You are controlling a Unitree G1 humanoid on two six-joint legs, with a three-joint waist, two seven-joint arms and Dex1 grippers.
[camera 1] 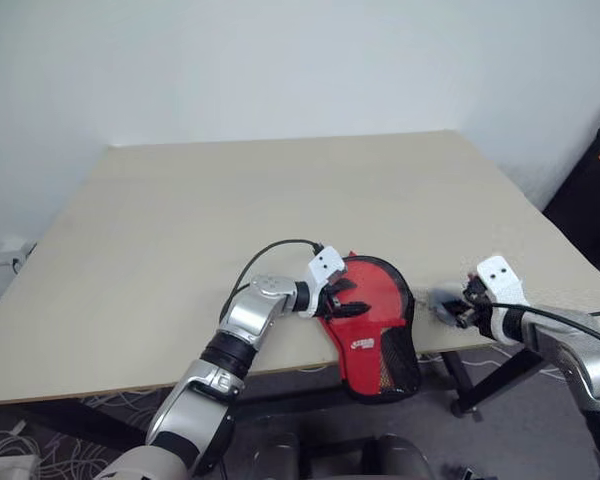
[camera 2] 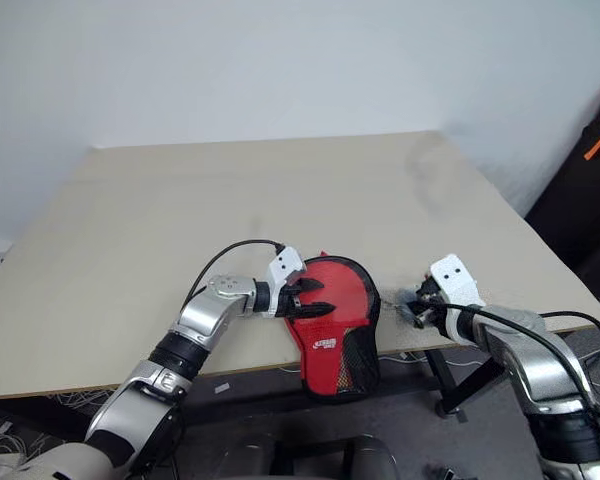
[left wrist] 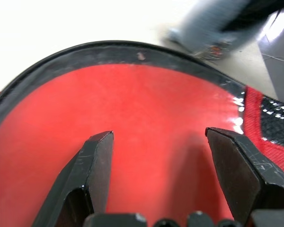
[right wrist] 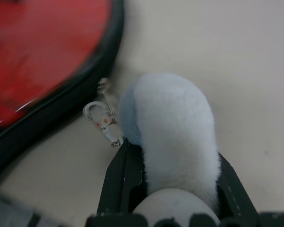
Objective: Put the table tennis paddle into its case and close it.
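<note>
Nearest the head camera, the case (camera 1: 373, 330) lies red side up at the near edge of the worktop (camera 1: 280, 200), its narrow mesh end hanging over that edge. Left end effector (camera 1: 346, 300) sits over the case's upper left part, fingers spread, resting on or just above the red surface; contact cannot be confirmed. Right end effector (camera 1: 458, 310) is just beside the case on its right, near the worktop's front edge, with a pale fluffy object (camera 1: 446, 302) at its tip. No paddle can be made out separately; whether it is inside the case cannot be told.

Left wrist view: both black fingers (left wrist: 92, 175) stand well apart over the red panel of the case (left wrist: 146, 118), whose black edging curves round ahead of them. A blurred grey shape lies beyond the edging.

Right wrist view: the right end effector (right wrist: 173, 179) is pinching the pale blue fluffy object (right wrist: 175, 127), which fills the gap between its fingers. A small clear clasp (right wrist: 102, 120) with a short metal link joins the fluffy object's side to the case's black edging (right wrist: 85, 80).
</note>
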